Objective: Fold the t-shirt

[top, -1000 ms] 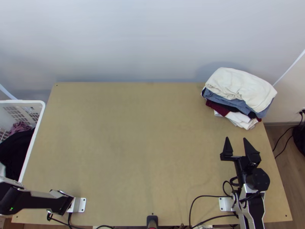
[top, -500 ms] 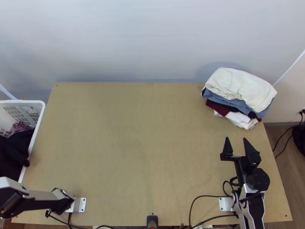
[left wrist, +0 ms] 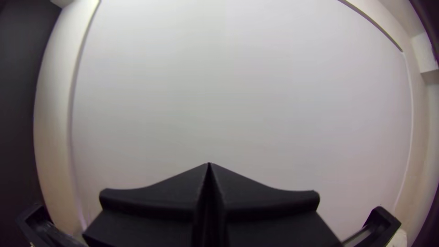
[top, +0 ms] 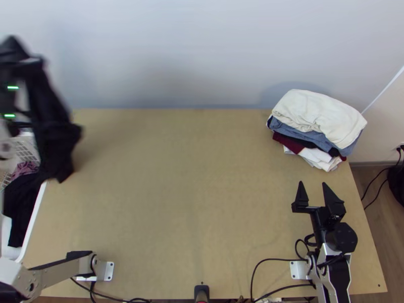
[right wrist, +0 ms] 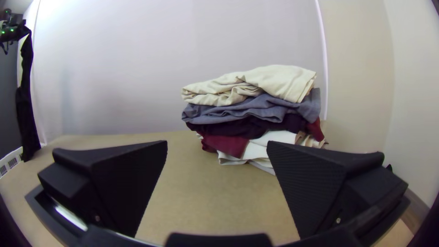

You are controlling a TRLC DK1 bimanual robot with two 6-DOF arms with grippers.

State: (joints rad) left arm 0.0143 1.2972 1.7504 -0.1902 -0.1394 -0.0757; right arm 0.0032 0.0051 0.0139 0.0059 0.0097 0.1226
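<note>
I see a light wooden desk (top: 192, 202), its far edge against a pale wall (top: 202, 50). Wood-look floor (top: 376, 222) lies beyond its right edge.

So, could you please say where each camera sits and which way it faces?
Top view: high over the near edge of the table, looking steeply down; left arm and right arm show.
Left wrist view: on that wrist, facing a pale wall; left end effector shut.
Right wrist view: on that wrist, looking across the table to the clothes pile, past the open right end effector.
Top and right wrist views share the pile and dark garment hanging from the left end effector.
</note>
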